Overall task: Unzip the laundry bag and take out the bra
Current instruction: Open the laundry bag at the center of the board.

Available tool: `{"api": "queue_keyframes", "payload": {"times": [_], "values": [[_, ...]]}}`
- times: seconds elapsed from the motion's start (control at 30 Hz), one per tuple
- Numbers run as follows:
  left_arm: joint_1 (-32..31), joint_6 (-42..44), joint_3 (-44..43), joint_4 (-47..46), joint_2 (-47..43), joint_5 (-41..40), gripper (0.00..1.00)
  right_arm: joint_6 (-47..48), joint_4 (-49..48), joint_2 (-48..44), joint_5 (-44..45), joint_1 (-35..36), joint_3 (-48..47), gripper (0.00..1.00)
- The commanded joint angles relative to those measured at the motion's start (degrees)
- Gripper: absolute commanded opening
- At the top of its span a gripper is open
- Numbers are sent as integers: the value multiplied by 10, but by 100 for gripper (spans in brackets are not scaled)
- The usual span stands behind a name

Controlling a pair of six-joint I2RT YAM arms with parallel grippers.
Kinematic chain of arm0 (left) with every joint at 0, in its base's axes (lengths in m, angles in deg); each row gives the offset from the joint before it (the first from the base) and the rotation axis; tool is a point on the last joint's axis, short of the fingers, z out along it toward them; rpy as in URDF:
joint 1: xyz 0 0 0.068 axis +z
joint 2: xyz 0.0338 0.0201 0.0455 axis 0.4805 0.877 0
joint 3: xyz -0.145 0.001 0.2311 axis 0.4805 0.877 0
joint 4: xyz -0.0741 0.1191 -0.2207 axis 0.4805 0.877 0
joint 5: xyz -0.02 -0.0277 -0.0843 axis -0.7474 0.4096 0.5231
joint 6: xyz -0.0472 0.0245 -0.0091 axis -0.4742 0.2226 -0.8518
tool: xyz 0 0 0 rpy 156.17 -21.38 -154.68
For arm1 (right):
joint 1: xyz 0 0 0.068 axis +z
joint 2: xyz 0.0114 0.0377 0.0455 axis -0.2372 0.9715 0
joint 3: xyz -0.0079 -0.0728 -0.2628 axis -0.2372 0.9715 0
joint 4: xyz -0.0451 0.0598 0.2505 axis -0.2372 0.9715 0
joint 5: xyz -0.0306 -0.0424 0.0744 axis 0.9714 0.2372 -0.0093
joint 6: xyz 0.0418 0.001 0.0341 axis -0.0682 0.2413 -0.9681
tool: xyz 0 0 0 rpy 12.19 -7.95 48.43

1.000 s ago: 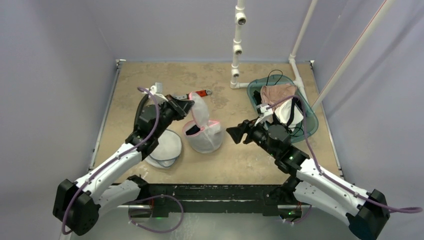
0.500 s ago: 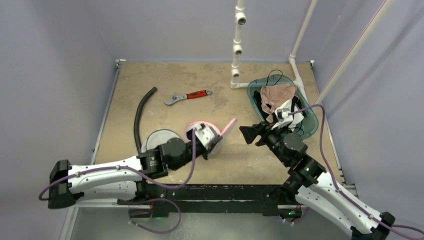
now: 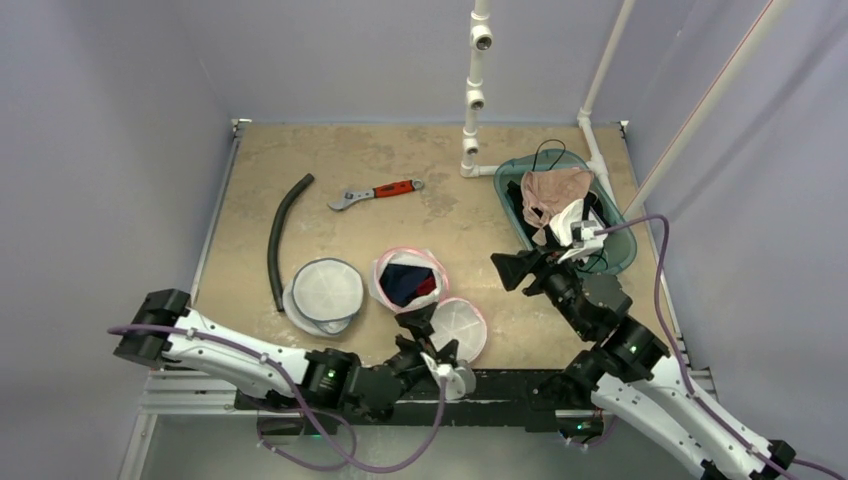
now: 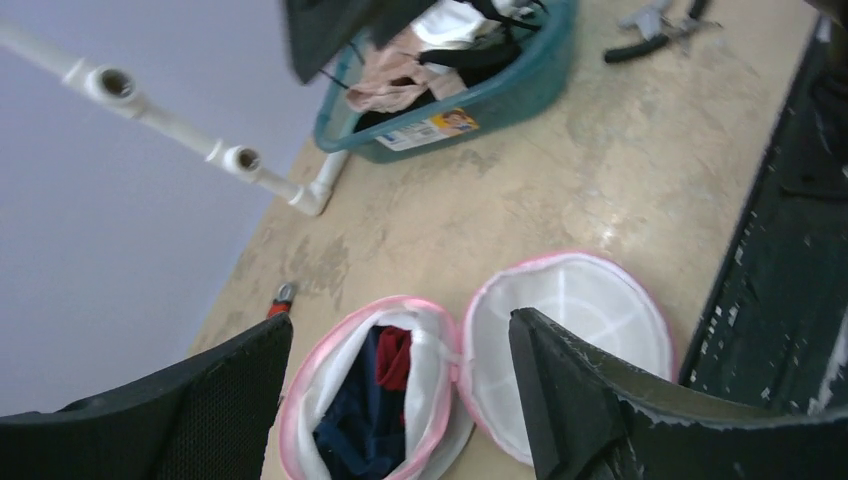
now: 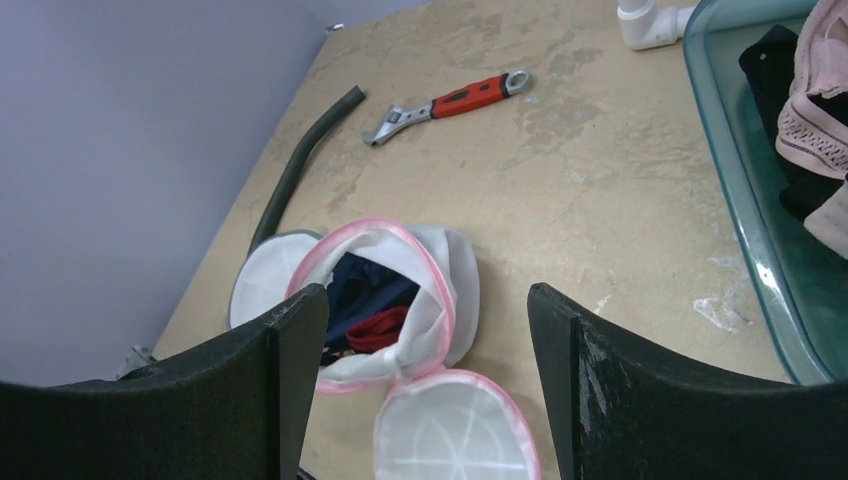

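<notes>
The white mesh laundry bag [image 3: 385,268] with pink trim lies unzipped at the table's middle. Its round lid [image 3: 458,325] is flopped flat toward the near edge. A navy and red bra [image 3: 408,283] sits inside the bag. My left gripper [image 3: 432,338] hovers well above the table by the lid at the near edge, open and empty. In the left wrist view the bag [image 4: 440,340] and bra [image 4: 365,400] lie between the spread jaws of the left gripper [image 4: 400,320]. My right gripper [image 3: 500,272] hangs open to the bag's right, apart from it. The right wrist view shows the bra [image 5: 365,300] past the right gripper [image 5: 428,290].
A second white mesh bag [image 3: 324,292] with grey trim lies left of the open one. A black hose [image 3: 280,235] and a red-handled wrench [image 3: 375,193] lie further back. A teal basket [image 3: 503,185] of clothes stands at the right, beside white pipes [image 3: 472,100].
The left arm has swung from the back left down to the near edge and its gripper has opened. The bag it held now lies open, lid flat. The right gripper drew back a little.
</notes>
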Motion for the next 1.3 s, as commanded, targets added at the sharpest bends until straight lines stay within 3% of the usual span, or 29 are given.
{"api": "queue_keyframes", "payload": {"times": [0.0, 0.1, 0.17, 0.3, 0.47, 0.67, 0.83, 1.0, 1.2, 1.27], "values": [[1, -47, -5, -44, -74, -103, 80, 22, -19, 30, -40, 3, -15, 75], [65, -204, -24, 46, -103, -105, 79, 52, -55, 103, -93, 3, -16, 72], [152, -398, -37, 132, -124, -35, 71, 53, -92, 157, -125, 3, -18, 69], [282, -589, 11, 192, -159, 62, 60, 49, -151, 236, -158, 4, -16, 67], [379, -761, 54, 254, -167, 95, 70, 43, -182, 355, -162, 5, -44, 68], [511, -797, 111, 207, -152, 220, 76, 30, -223, 464, -163, 5, -64, 68], [567, -802, 139, 163, -117, 294, 69, 20, -238, 444, -162, 8, -49, 67], [571, -804, 156, 150, -118, 302, 51, 29, -194, 396, -131, 52, -71, 67], [571, -797, 183, 121, -147, 304, 4, 39, -152, 425, -121, 111, -110, 67], [570, -797, 201, 94, -155, 312, 0, 28, -164, 430, -130, 118, -107, 67]]}}
